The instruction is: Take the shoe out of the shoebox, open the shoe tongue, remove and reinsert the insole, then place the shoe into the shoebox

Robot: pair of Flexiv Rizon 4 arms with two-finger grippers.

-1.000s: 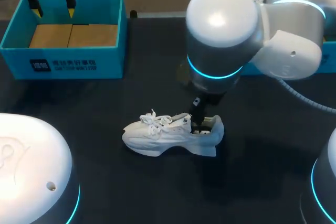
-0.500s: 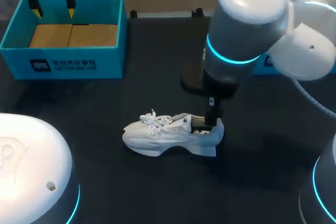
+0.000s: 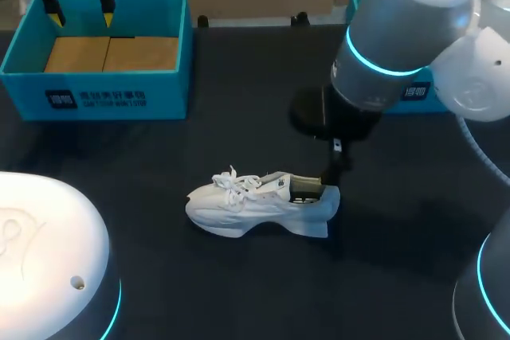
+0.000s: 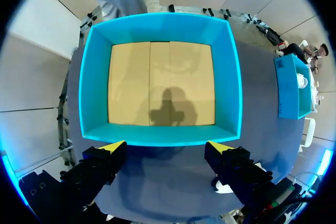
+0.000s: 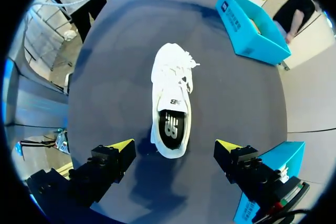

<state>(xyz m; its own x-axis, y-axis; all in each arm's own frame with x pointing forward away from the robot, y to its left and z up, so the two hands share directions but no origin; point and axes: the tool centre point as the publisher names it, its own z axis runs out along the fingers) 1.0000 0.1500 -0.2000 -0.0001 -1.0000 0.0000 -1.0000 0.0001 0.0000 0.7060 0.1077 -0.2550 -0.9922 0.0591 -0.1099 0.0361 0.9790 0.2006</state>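
Note:
A white laced shoe (image 3: 259, 203) lies on its sole on the dark table, toe to the left, with a black insole (image 3: 305, 190) showing in its opening. My right arm (image 3: 398, 45) hangs above and just right of the heel. In the right wrist view my right gripper (image 5: 175, 145) is open above the shoe (image 5: 170, 98), with its yellow tips wide on either side of the heel and touching nothing. The teal shoebox (image 3: 96, 93) stands at the back left with a bare cardboard floor. My left gripper (image 3: 81, 15) hovers open over its far rim (image 4: 157, 136).
A second teal box (image 3: 414, 89) stands at the back right, partly behind my right arm. Bare dark table surrounds the shoe. The white bases of both arms fill the near corners.
My right arm has mainly turned its gripper, still hovering near the shoe's heel. The shoe and my left arm have stayed put.

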